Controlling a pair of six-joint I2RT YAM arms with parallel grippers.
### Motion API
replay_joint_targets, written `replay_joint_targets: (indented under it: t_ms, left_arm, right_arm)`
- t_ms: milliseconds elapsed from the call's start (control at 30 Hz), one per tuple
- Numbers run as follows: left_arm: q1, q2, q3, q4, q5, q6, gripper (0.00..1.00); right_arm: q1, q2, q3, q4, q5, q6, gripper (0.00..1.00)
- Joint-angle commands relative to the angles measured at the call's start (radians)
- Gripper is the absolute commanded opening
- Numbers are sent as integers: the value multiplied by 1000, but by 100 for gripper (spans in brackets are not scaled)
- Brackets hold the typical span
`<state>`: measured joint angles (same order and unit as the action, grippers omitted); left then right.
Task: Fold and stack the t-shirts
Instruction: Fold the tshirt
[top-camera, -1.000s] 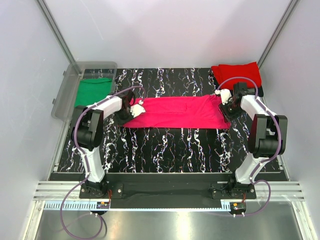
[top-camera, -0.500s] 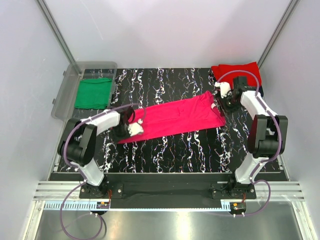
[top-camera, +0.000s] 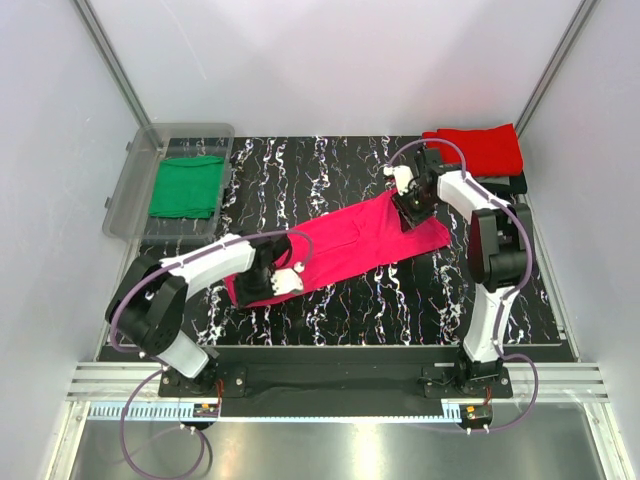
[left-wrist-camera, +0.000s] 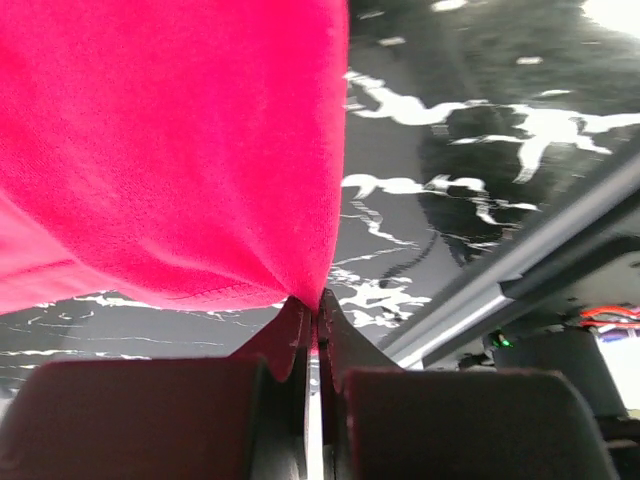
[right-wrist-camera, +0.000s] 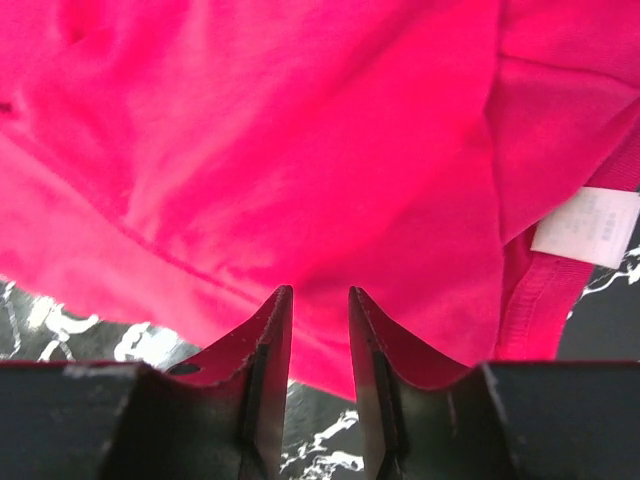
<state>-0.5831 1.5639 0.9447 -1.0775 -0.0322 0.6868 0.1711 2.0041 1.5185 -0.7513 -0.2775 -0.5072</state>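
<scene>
Black white-veined tabletop (top-camera: 360, 310) is seen inside white walls. The magenta-pink t-shirt (top-camera: 350, 245) is laid as a long diagonal strip across mid-frame of the top view, from lower left of centre up toward the upper right. The red t-shirt (top-camera: 482, 148) is folded at the upper right corner, and the green t-shirt (top-camera: 188, 185) is kept inside the clear plastic bin (top-camera: 122, 205) at the upper left. The left gripper (left-wrist-camera: 318, 300) is seen with jaws pressed tight together, a cloth corner pinched at the strip's lower left end. The right gripper (right-wrist-camera: 315, 295) is placed at the strip's upper right end, near the white neck label (right-wrist-camera: 585, 227). Its jaws are part open, with pink cloth lying flat beneath the gap, so no pinch is seen yet. The shirt is judged light, limp and soft, with no stiffness. Sagging and bunching between the two grippers is to be expected. Corners and hemmed edges are judged the best holds, with all layers taken together. A shallow pinch could be pulled free.
</scene>
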Motion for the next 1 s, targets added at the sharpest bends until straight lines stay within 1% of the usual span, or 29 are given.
replay_joint_targets:
  t_ms: [0,67,100,200,233,333,400,433,500,533,567,700,733,767,833,967]
  left_arm:
    - [-58,-45,32,-59,26,-30,0]
    - [-78,-47,48,-71,26,-35,0]
    - [-90,-47,51,-73,49,-36,0]
    - [-142,-47,69,-78,49,-39,0]
    - [-152,-45,78,-78,51,-41,0]
    - [-187,-31,104,-85,55,-41,0]
    - [-220,-12,115,-85,61,-46,0]
    - [-233,-4,126,-85,64,-52,0]
    - [-270,24,141,-87,78,-61,0]
    - [-282,33,158,-85,86,-72,0]
    - [-294,54,169,-85,92,-76,0]
    - [-360,134,248,-84,115,-95,0]
    - [-371,157,296,-84,118,-107,0]
    - [-385,203,322,-87,120,-110,0]
    - [-426,248,397,-93,123,-113,0]
    - [-489,341,485,-105,147,-122,0]
  right_arm:
    - [-7,33,66,3,23,29,36]
    - [-5,70,92,-2,34,30,36]
    - [-4,82,104,-3,37,30,36]
    - [8,165,190,-40,40,29,35]
    - [11,186,248,-52,37,29,35]
    - [28,280,343,-85,32,27,35]
    - [36,363,457,-120,29,26,35]
    - [36,393,550,-135,23,32,35]
    - [38,496,661,-198,14,39,35]
    - [38,533,787,-224,3,48,35]
    - [39,603,852,-261,-2,55,35]
    - [68,689,1014,-247,0,33,35]
    - [83,709,1089,-250,0,30,35]
    - [94,754,1133,-256,7,26,35]
    - [122,791,1242,-261,27,-10,35]
    - [133,786,1256,-148,18,25,36]
